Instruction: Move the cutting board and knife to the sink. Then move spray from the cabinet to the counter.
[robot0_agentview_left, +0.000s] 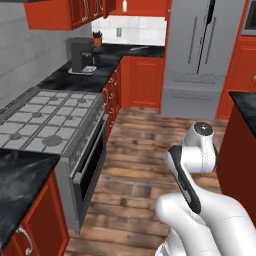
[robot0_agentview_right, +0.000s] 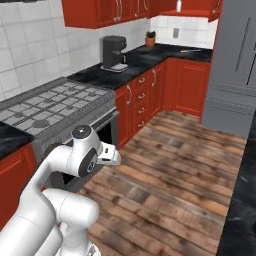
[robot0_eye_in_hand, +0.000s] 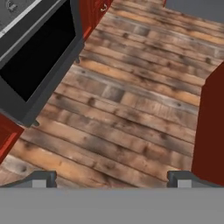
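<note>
Currently, jaws: released, tips spread wide with nothing between them. In the hand view they look down at the bare wooden floor (robot0_eye_in_hand: 131, 109), with the dark oven door (robot0_eye_in_hand: 35, 65) off to one side.

Arm: folded low over the base beside the stove (robot0_agentview_left: 45, 117). You have one arm only, so reach depends on where the base stands.

Likely cutting board: a thin pale strip (robot0_agentview_right: 190, 50) lies on the far corner bench (robot0_agentview_right: 165, 55), close to the grey fridge (robot0_agentview_left: 200, 50). It is too small for you to call it board or knife with any confidence.

Direction from jaws: ahead of you and well apart, past the stove, the coffee machine (robot0_agentview_right: 114, 52) and the potted plant (robot0_agentview_right: 150, 37). It also sits higher than where the jaws now point.

Long axis: the strip seems to run along the bench edge towards the fridge. Treat that as a guess until you are closer.

Spray: a slim white shape (robot0_agentview_right: 178, 5) stands upright in the red cabinet (robot0_agentview_right: 195, 6) above that same corner, higher than the strip.

Step in hand: judged as the approach, with nothing yet grasped.

Next move: probably drive the base down the floor towards the corner, then lift and level the jaws to bench height.

Risk: the stove front and base cabinets lie close on your left as you pass.
</note>
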